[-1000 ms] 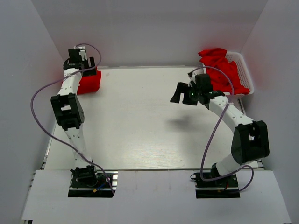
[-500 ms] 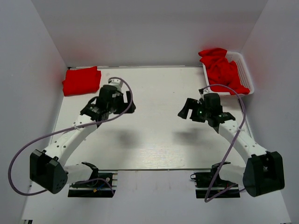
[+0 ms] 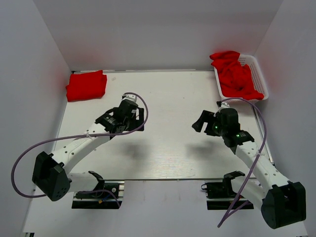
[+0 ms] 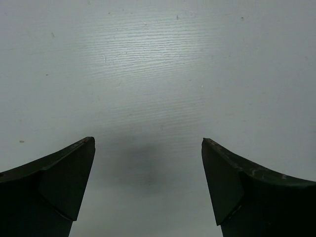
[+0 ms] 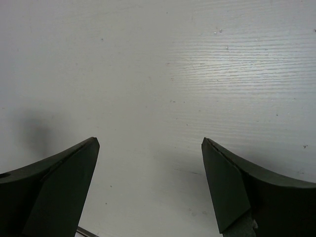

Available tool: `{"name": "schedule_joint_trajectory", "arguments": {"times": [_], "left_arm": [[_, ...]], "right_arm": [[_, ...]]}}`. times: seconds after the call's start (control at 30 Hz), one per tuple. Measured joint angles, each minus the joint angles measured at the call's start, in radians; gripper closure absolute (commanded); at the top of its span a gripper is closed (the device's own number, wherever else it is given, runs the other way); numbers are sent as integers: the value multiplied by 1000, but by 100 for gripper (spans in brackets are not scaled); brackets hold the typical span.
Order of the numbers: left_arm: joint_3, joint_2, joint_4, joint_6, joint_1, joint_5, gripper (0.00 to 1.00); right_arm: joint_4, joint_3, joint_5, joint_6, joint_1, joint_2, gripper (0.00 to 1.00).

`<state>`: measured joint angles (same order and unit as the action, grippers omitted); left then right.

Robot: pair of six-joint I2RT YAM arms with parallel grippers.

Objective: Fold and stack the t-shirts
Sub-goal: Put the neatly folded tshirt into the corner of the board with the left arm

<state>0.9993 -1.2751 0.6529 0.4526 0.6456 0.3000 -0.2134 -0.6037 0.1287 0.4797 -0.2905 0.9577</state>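
A folded red t-shirt [image 3: 86, 85] lies at the table's far left corner. More red t-shirts [image 3: 237, 75] are heaped in the white lattice basket [image 3: 259, 74] at the far right. My left gripper [image 3: 134, 118] is open and empty over the bare table left of centre, well away from the folded shirt. My right gripper [image 3: 202, 121] is open and empty over the table right of centre, below the basket. The left wrist view [image 4: 148, 143] and the right wrist view [image 5: 150, 143] show only spread fingers over white tabletop.
The white wooden table [image 3: 168, 98] is walled by white panels at the back and both sides. Purple cables loop off both arms. The arm bases sit at the near edge.
My left arm has swung away from the folded shirt at the far left to the table's middle. My right arm has drawn back from the basket toward the near side.
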Motion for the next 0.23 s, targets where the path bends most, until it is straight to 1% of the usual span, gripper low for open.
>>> {"name": "schedule_joint_trajectory", "arguments": {"times": [0.23], "left_arm": [[-2,71,10,-12,0,19,1]], "right_arm": [[0,0,-3,0,0,11,10]]}}
